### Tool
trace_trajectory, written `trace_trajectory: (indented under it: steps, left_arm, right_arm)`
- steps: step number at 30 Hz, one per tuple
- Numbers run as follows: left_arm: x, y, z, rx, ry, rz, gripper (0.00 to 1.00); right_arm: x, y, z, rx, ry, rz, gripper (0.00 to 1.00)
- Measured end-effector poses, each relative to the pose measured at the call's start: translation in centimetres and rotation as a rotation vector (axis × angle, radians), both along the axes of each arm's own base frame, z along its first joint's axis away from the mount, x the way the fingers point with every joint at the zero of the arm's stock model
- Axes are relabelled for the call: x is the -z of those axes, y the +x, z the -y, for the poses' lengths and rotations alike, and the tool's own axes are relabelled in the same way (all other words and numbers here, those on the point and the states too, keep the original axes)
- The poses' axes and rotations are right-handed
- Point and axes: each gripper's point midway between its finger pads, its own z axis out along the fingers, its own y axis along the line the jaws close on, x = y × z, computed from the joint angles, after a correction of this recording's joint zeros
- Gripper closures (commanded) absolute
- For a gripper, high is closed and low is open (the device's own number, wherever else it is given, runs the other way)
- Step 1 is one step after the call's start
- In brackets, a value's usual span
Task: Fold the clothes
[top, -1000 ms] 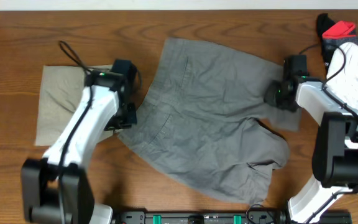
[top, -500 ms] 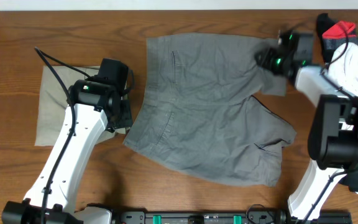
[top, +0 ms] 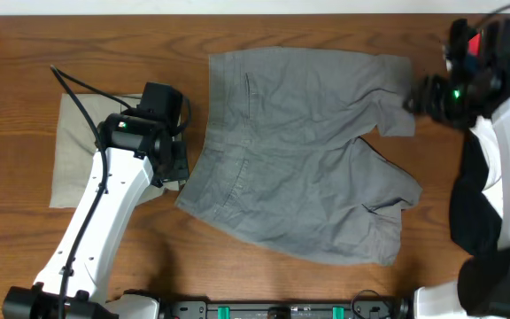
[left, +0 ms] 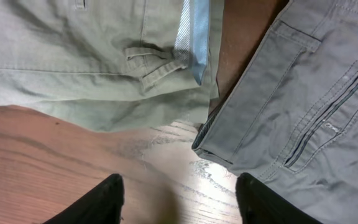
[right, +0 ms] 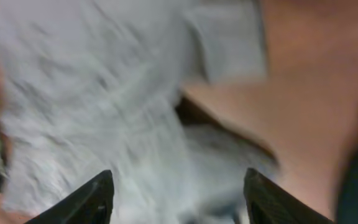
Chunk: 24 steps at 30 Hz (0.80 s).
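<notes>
The clothes lie on the wooden table. Grey shorts [top: 299, 151] are spread flat in the middle, waistband to the left, legs to the right. Folded khaki shorts [top: 73, 151] lie at the left. My left gripper [top: 178, 167] hovers between the two, open over bare wood, with the khaki shorts [left: 73, 56] and the grey waistband corner [left: 303, 130] ahead of its fingertips [left: 107, 198]. My right gripper [top: 417, 96] is open just off the far leg's hem. Its view is blurred, with grey cloth [right: 104, 93] below and nothing between the fingers [right: 98, 199].
A heap of other garments sits at the right edge: red and white pieces [top: 485, 44] and a black one [top: 475, 213] partly under the right arm. A black cable [top: 78, 89] runs over the khaki shorts. Bare wood [top: 104, 53] lies at the far left.
The grey shorts were drawn out towards the far edge and now lie flat. Both grippers have opened and let go. The right arm has pulled back to the right; the left arm has risen a little.
</notes>
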Motion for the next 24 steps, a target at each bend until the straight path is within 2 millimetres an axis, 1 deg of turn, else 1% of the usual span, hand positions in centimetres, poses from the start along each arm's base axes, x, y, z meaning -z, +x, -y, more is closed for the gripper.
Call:
trace_trajectory:
  steps: [2,4,9,13,16,21,22,24]
  left_arm:
    - [0.0,0.3,0.1,0.003,-0.005,0.013,0.36]
    - [-0.1,0.7,0.5,0.015,-0.023,0.026,0.36]
    - [-0.1,1.0,1.8,0.067,-0.09,0.033,0.36]
    - [0.0,0.9,2.3,0.086,-0.111,0.024,0.36]
    - [0.0,0.8,2.4,0.092,-0.116,0.019,0.36]
    - [0.0,0.7,2.5,0.103,-0.122,0.016,0.35]
    - [0.0,0.7,2.5,0.104,-0.124,0.016,0.35]
    - [0.0,0.7,2.6,0.105,-0.125,0.015,0.35]
  right_arm:
    - [1.1,-1.6,0.8,0.025,-0.045,-0.077,0.33]
    - [2.7,-2.6,1.3,0.045,-0.069,-0.136,0.32]
    - [9.4,-4.8,2.4,0.101,-0.087,-0.256,0.31]
    - [13.6,-6.3,2.7,0.142,-0.047,-0.295,0.33]
    - [15.9,-6.8,2.0,0.158,0.007,-0.286,0.34]
    - [18.5,-8.3,0.9,0.186,0.062,-0.305,0.38]
    - [19.0,-8.7,0.7,0.192,0.067,-0.312,0.38]
    - [19.9,-9.7,0.4,0.204,0.076,-0.336,0.34]
